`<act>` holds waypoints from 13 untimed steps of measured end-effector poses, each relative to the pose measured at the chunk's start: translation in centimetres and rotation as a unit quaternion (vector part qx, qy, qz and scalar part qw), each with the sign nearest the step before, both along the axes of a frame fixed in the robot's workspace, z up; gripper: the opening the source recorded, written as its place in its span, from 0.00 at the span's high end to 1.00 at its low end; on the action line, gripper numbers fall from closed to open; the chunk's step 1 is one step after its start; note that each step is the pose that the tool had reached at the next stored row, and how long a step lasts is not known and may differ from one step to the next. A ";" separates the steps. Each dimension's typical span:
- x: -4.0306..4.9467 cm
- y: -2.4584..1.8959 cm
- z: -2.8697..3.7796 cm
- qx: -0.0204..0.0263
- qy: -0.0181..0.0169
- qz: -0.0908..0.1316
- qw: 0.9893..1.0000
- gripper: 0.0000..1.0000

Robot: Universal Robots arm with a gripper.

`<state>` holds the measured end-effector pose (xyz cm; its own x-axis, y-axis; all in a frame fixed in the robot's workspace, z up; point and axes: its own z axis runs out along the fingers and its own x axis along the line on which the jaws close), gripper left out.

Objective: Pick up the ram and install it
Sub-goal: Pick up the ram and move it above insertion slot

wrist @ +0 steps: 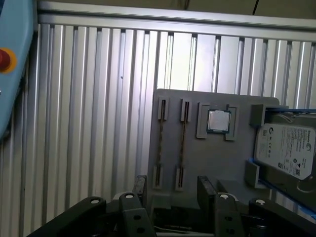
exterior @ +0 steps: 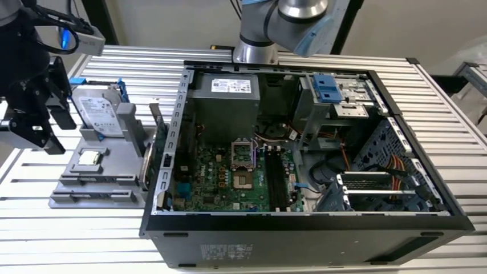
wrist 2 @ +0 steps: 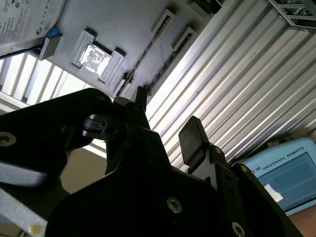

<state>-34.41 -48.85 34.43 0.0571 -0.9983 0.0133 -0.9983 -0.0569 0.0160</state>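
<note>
I am watching an early stage, with none of the task showing as done. At the exterior view's left edge of the tabletop (exterior: 76,240), the gripper (exterior: 45,117) is hanging in the air, off to the side of the gray fixture (exterior: 114,168) and touching nothing. In the first wrist view its fingers (wrist: 140,190) are standing apart with nothing between them, so I am reading the hand as released and empty.

The fixture is lying near that same edge of the tabletop and is carrying the hard drive (exterior: 99,114) and the processor chip (exterior: 91,158). In the first wrist view the ram (wrist: 182,140) is standing on its long edge in a slot along the fixture's edge farthest from the hard drive. A second strip (wrist: 161,133) like it is sitting in the slot just beside it. The fingers are pointing toward those slots but are well short of them, so the pick-up is not yet made.

Further toward the exterior view's right, the open computer case (exterior: 304,225) is taking up the middle of the tabletop. On its motherboard (exterior: 220,177) the long black memory slots (exterior: 275,177) are looking bare as far as I can tell. I am judging both the lifting and the seating as yet to be done
</note>
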 end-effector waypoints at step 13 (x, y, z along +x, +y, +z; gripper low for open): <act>0.00 -0.28 -0.71 0.000 0.000 0.000 1.000 0.00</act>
<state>-34.41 -49.14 33.72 0.0571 -0.9983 0.0133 -0.9983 -0.0568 0.0161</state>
